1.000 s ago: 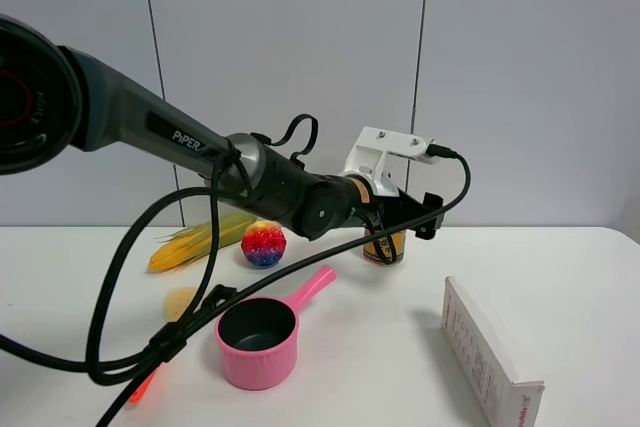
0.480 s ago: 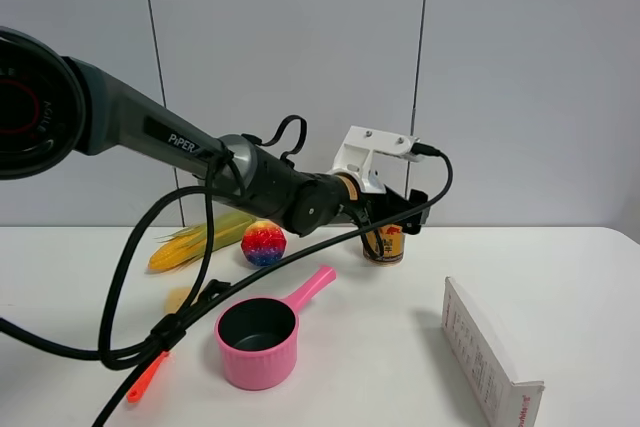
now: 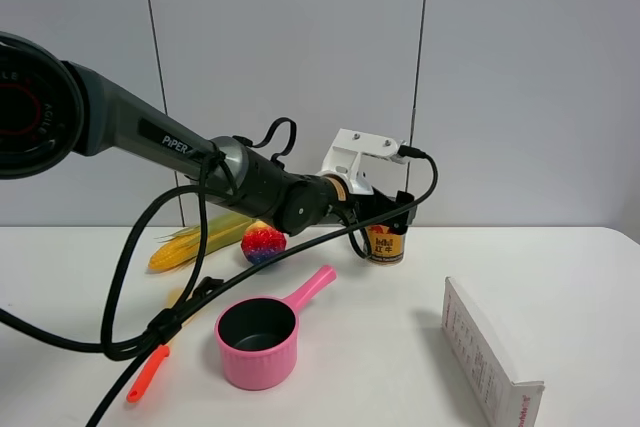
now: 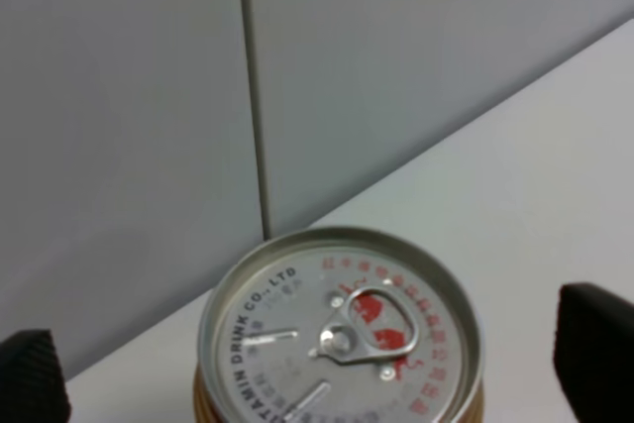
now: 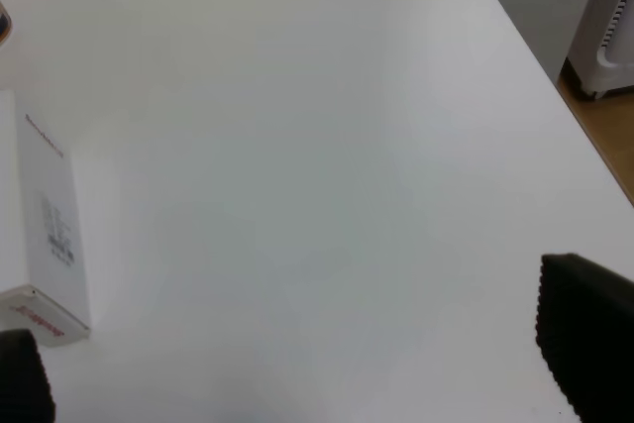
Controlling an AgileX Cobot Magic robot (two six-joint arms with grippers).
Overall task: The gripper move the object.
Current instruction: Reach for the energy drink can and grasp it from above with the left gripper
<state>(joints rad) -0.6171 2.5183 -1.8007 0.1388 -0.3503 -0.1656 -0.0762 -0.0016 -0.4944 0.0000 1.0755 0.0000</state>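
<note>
The gold drink can [image 3: 386, 245] stands upright on the white table [image 3: 400, 347] near the back wall. Its silver top with the red bulls logo shows low in the left wrist view [image 4: 342, 329]. My left gripper [image 3: 384, 214], black jaws behind a white bracket [image 3: 352, 154], hovers just above the can. In the left wrist view the left gripper [image 4: 312, 364] is open, with its fingertips [image 4: 596, 344] wide on either side of the can and apart from it. My right gripper [image 5: 297, 364] is open and empty over bare table.
A pink saucepan [image 3: 258, 342] sits front of centre, a multicoloured ball [image 3: 264, 243] and a corn cob [image 3: 200, 239] at the back left. A white box lies at the front right [image 3: 490, 352] and shows in the right wrist view [image 5: 40, 235]. A black cable [image 3: 130, 277] hangs down from the left arm past an orange piece [image 3: 147, 377].
My left gripper has drawn back to the left. The can stays standing in the same spot and shows more fully.
</note>
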